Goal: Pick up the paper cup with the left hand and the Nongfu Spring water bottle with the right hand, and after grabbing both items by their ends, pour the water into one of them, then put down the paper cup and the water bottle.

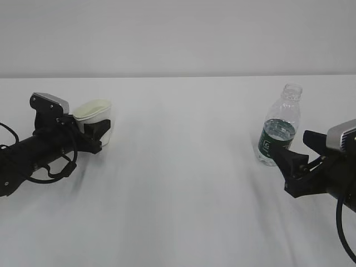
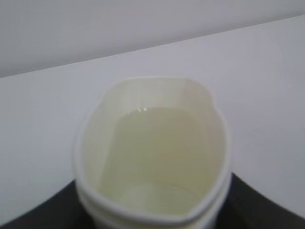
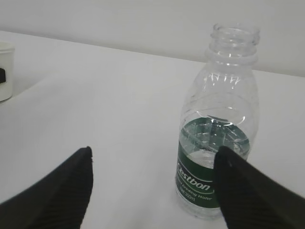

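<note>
My left gripper (image 1: 99,129) is shut on the off-white paper cup (image 1: 92,110), squeezing its rim into an oval. In the left wrist view the cup (image 2: 152,95) fills the frame between the dark jaws of that gripper (image 2: 153,193), and pale water (image 2: 157,148) lies inside it. The capless C'estbon water bottle (image 1: 281,125) stands upright on the table at the right, with a little water (image 3: 214,143) at label height. My right gripper (image 1: 292,146) is open just in front of it. In the right wrist view that gripper (image 3: 155,150) has the bottle (image 3: 219,119) beyond its right fingertip, not gripped.
A white table (image 1: 183,183) stretches between the two arms, and a pale wall rises behind it. The cup's edge (image 3: 5,71) shows at the far left of the right wrist view.
</note>
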### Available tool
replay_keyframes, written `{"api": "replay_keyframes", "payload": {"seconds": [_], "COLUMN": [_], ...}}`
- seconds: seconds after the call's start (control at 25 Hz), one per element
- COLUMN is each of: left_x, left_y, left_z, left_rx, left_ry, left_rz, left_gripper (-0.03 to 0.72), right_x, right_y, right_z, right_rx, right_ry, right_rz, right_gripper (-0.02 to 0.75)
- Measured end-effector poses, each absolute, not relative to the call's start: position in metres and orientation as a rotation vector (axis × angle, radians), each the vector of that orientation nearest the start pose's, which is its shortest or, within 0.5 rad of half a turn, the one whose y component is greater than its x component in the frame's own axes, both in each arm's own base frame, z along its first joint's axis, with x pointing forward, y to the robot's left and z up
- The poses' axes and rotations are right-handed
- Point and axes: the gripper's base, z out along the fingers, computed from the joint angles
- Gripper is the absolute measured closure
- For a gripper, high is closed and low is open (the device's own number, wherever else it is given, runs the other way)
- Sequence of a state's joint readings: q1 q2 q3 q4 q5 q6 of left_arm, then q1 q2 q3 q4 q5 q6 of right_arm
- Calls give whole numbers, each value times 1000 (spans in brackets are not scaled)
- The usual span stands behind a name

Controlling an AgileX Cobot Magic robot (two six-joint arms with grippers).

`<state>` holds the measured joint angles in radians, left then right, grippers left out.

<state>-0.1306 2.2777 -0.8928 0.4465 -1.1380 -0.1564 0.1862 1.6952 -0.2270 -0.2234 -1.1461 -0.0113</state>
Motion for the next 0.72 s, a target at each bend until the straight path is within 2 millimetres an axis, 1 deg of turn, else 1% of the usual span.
{"api": "replay_keyframes", "payload": {"seconds": [0.24, 0.52, 0.72], "left_x": [375, 375, 375], "left_y": [-87, -87, -87], "left_z": [60, 60, 60], "left_rx": [459, 461, 461], "left_ry": [1714, 1714, 1714], "left_rz": [-429, -430, -430], "left_gripper": [265, 251, 198], "right_x": [221, 221, 221], "right_y": [61, 61, 61], "right_z": [135, 135, 135], "right_rx": [-407, -407, -408], "right_ry": [1771, 1771, 1770], "right_rz": [243, 244, 245], "right_gripper": [150, 150, 150]}}
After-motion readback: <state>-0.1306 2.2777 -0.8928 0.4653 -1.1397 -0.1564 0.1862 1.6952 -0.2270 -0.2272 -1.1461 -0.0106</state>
